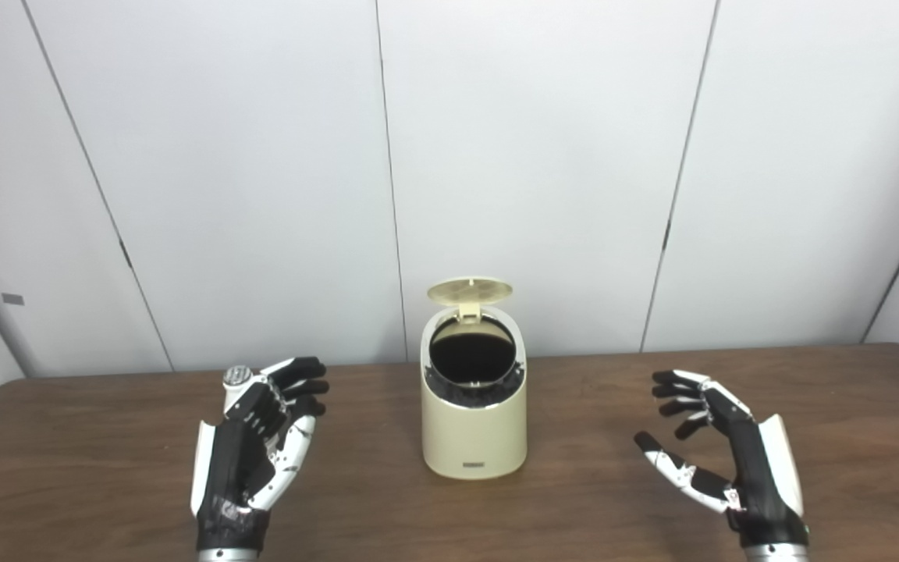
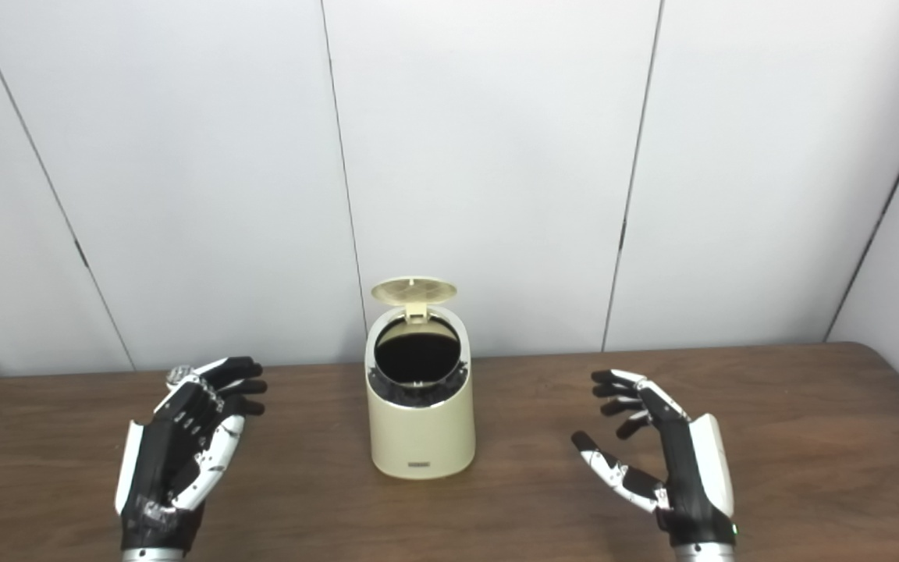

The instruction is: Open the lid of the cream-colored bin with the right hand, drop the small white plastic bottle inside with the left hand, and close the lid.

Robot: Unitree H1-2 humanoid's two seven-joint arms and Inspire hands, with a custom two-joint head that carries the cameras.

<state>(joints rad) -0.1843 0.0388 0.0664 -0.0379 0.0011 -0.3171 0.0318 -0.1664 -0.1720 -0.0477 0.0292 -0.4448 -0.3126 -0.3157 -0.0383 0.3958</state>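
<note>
The cream-colored bin [image 1: 474, 421] stands at the table's middle with its round lid [image 1: 470, 291] flipped up at the back, and the dark opening shows. The small white bottle is mostly hidden behind my left hand [image 1: 258, 437]; only its ribbed cap [image 1: 237, 376] shows above the knuckles. The left hand is left of the bin, palm facing right, fingers half curled, and I cannot see whether it grips the bottle. My right hand [image 1: 719, 453] is open and empty, right of the bin and apart from it, palm facing left.
The brown wooden table [image 1: 106, 476] runs across the view, with its far edge against white wall panels [image 1: 543, 156]. Bare tabletop lies between each hand and the bin.
</note>
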